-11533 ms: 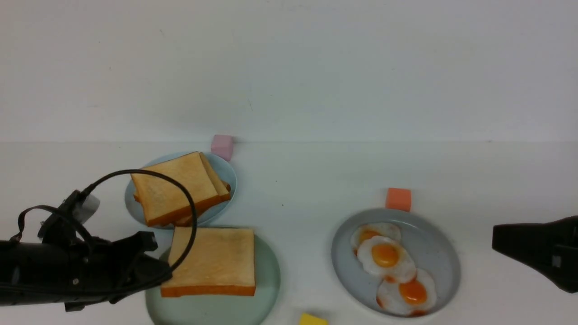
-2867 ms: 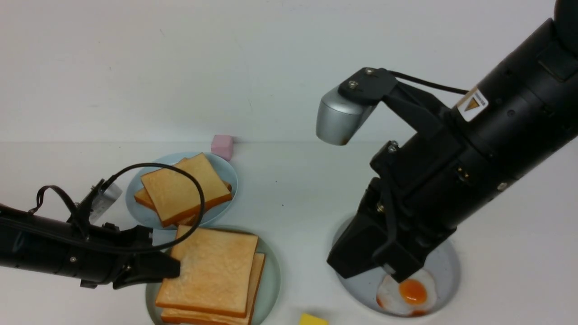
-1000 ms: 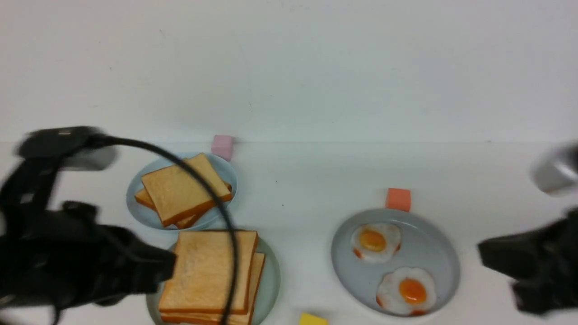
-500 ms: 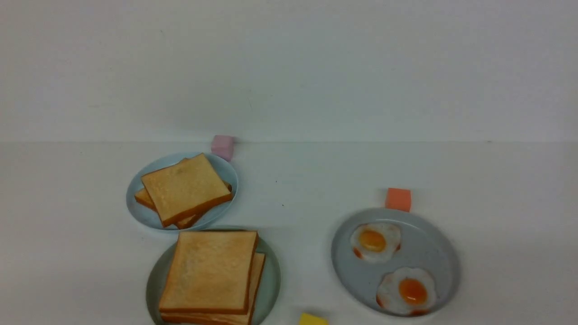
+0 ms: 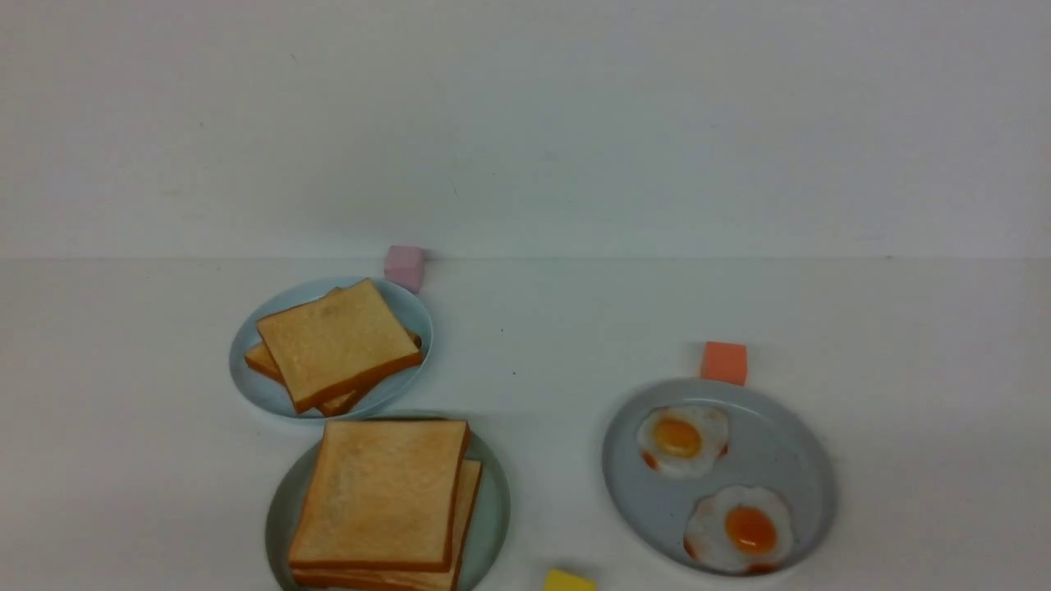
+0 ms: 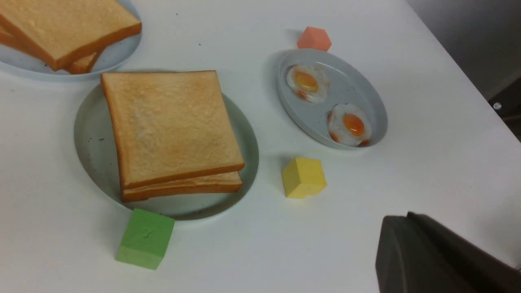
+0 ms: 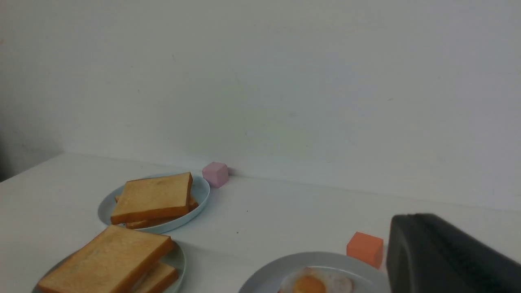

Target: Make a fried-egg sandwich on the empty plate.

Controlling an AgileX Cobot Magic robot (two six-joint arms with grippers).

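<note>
Toast sandwich (image 5: 382, 501) on mint plate (image 5: 494, 509), yellow cube (image 6: 303, 177) and green cube (image 6: 145, 238) just beside, egg plate (image 5: 784, 447) apart, both pincers clenched, empty.

Front view: mint plate (image 5: 493, 509) and yellow block (image 5: 568, 582), at 6 o'clock, cut by the frame edge. Filling between the toast slices (image 5: 382, 492) hidden.
</note>
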